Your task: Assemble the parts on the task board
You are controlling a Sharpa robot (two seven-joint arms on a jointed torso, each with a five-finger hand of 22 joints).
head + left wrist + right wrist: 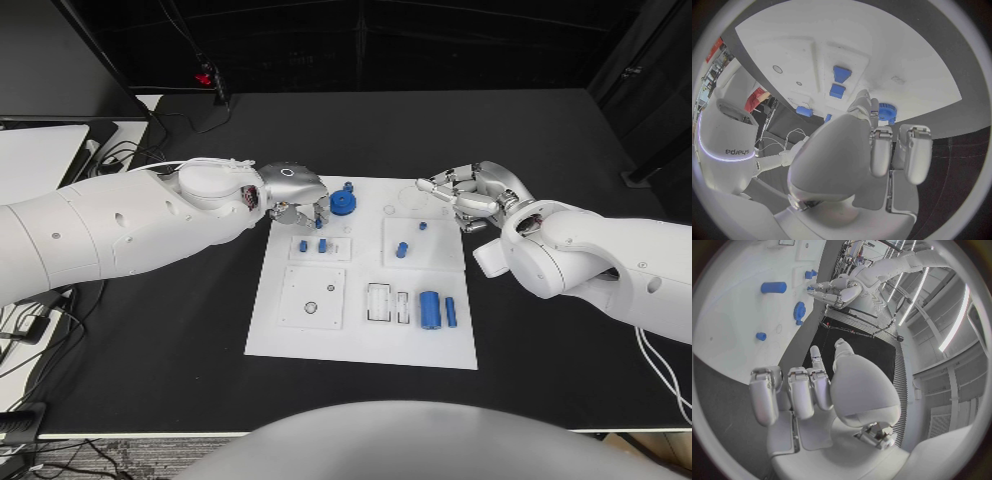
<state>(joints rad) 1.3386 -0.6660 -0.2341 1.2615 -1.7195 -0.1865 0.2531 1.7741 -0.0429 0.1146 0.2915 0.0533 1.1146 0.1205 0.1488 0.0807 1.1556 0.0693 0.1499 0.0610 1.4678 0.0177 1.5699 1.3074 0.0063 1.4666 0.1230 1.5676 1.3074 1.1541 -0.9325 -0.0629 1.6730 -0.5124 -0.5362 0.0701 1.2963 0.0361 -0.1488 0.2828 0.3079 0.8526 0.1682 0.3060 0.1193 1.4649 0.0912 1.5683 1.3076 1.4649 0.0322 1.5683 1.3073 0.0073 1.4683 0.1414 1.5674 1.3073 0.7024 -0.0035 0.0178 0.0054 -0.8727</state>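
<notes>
At upper middle of the head view, left hand [293, 193] at the board's top left corner, fingers [879, 150] curled down together, a small blue piece held at the fingertips; blue gear [342, 203] just beside them on the white board [361, 345]. Right hand [473, 197] at the board's upper right edge, fingers [799, 390] curled side by side, nothing seen in them. Lower down on the board: small blue pegs [320, 245] left of centre, another small blue piece [402, 250] right of centre, a blue cylinder [428, 308] and a thinner blue rod [451, 312] at lower right. Black table [173, 350] all round.
</notes>
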